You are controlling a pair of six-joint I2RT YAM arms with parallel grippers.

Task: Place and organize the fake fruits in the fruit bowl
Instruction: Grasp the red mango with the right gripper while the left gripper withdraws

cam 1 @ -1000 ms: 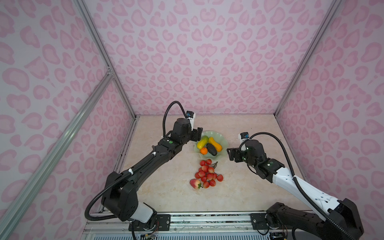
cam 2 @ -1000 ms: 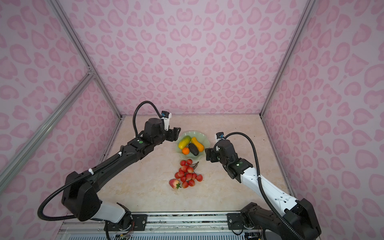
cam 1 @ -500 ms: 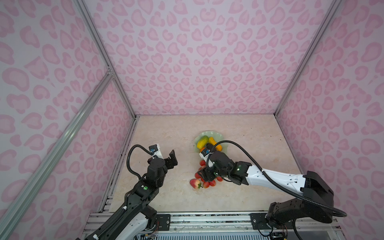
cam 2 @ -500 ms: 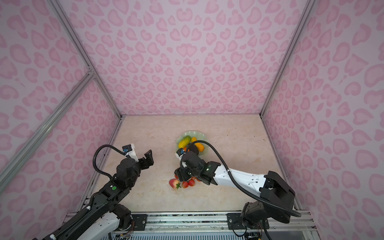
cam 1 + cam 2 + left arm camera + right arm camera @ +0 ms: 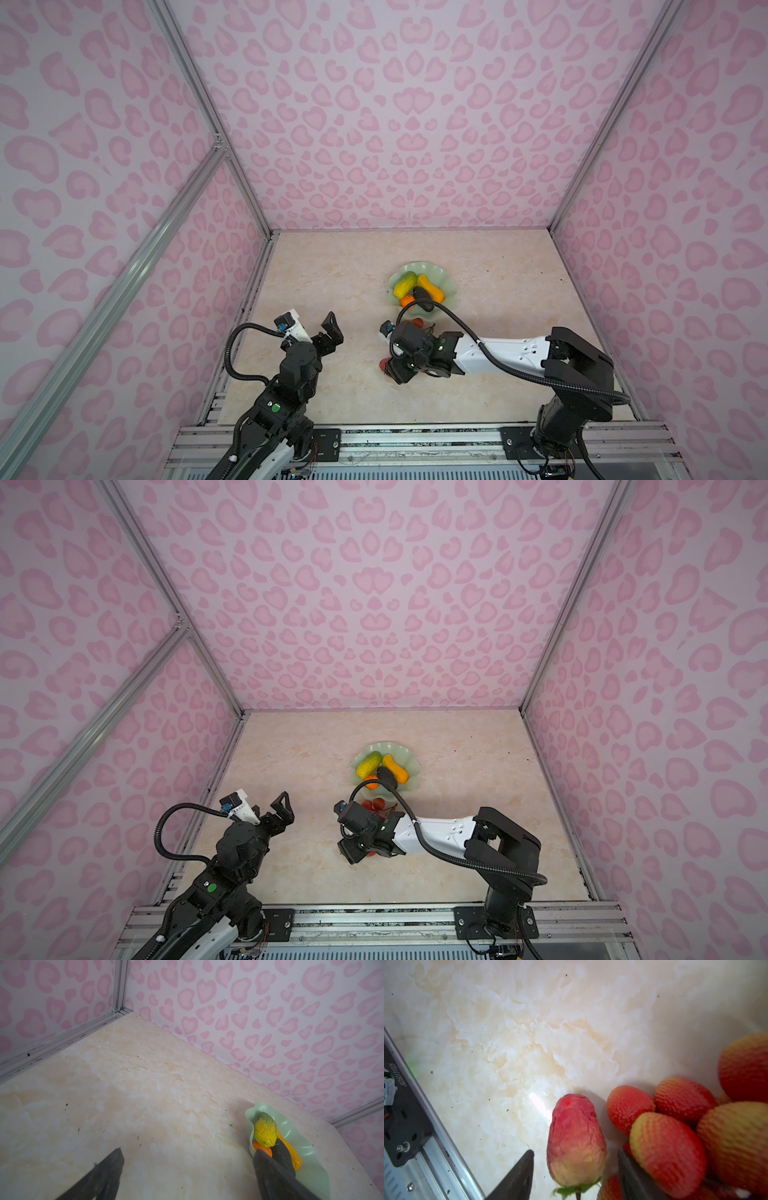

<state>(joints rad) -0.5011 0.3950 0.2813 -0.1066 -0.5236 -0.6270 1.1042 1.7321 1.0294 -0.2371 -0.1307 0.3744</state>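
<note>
Under right tool point(image 5: 397, 372), strawberry point(image 5: 382, 365) mostly hidden.

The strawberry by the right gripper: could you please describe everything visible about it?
The strawberry is pink-red, fading to yellowish near its green cap, with wrinkled, plastic-looking skin. It lies on its side on the marble tabletop between the open fingers of the right gripper, neither touching it. The berry cluster sits close beside it.

Robotics lab test cell: pink heart-print wall panels point(image 5: 395, 124) in aluminium framing point(image 5: 244, 187) enclose a marble-look tabletop point(image 5: 498, 282). The left arm point(image 5: 286, 386) and right arm point(image 5: 507, 353) are mounted on a metal rail point(image 5: 415, 440) along the frame's lower edge.
</note>
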